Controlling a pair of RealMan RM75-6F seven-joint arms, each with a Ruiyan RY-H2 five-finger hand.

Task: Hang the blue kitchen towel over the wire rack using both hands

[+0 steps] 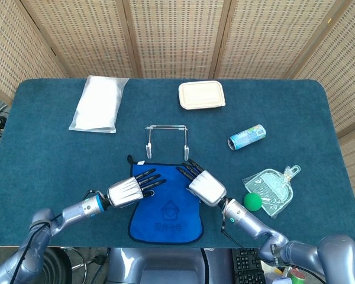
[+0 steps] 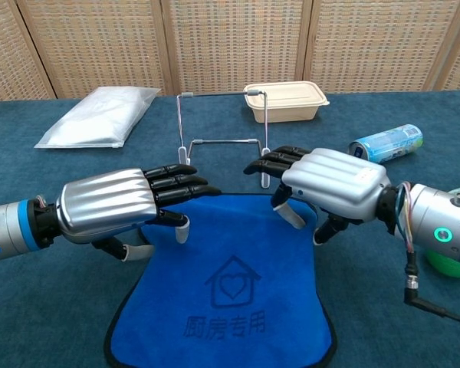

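Note:
The blue kitchen towel (image 1: 165,210) (image 2: 230,299) lies flat near the table's front edge, a house print facing up. Just behind its far edge the wire rack (image 1: 165,127) (image 2: 222,141) stands upright. My left hand (image 1: 132,189) (image 2: 111,205) lies over the towel's far left corner, fingers stretched out and thumb tip touching the cloth. Over the far right corner my right hand (image 1: 203,186) (image 2: 333,182) hovers with fingers straight and thumb pointing down at the towel's edge. Neither hand lifts the cloth.
A white plastic bag (image 1: 97,103) (image 2: 100,115) lies far left and a beige lidded box (image 1: 201,94) (image 2: 286,100) sits behind the rack. To the right are a can (image 1: 247,136) (image 2: 386,143), a green ball (image 1: 252,201) and a clear scoop (image 1: 273,188).

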